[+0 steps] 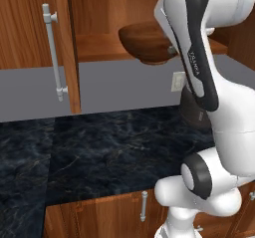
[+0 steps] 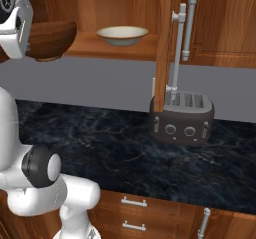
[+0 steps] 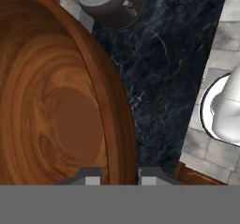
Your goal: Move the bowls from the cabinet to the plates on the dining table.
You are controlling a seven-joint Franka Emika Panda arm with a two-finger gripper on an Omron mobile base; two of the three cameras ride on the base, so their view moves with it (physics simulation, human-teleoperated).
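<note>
Reddish-brown wood takes up the upper part of both base views: the wall cabinet (image 1: 35,28), doors swung open, each with a long vertical silver bar handle (image 1: 54,53). Its wooden shelf (image 2: 115,48) is exposed.

Below the cabinet, a grey wall, then the black pale-veined marble counter (image 1: 114,147). Wooden drawers with silver pulls (image 2: 134,202) sit under the counter's front edge.

White arm (image 1: 199,58) rises through the right of the left base view and reaches up to shelf level.

Dark-brown wooden bowl (image 1: 147,43): deep, glossy, level with the shelf edge and jutting forward past it. From the pictures I cannot tell whether its base touches the shelf. In the hand view its grained interior (image 3: 56,101) covers the left half, with the rim running down between the two finger tips.

Dark toaster (image 2: 182,118) stands on the counter below the right-hand open door, near the wall.

Cream ceramic bowl (image 2: 122,34), shallow with a tan rim, rests upright on the shelf, well apart from the wooden bowl, to its right in the right base view.

Gripper (image 3: 120,175): jaws nearly closed, one finger tip inside the wooden bowl's rim and one outside, pinching the wall.
</note>
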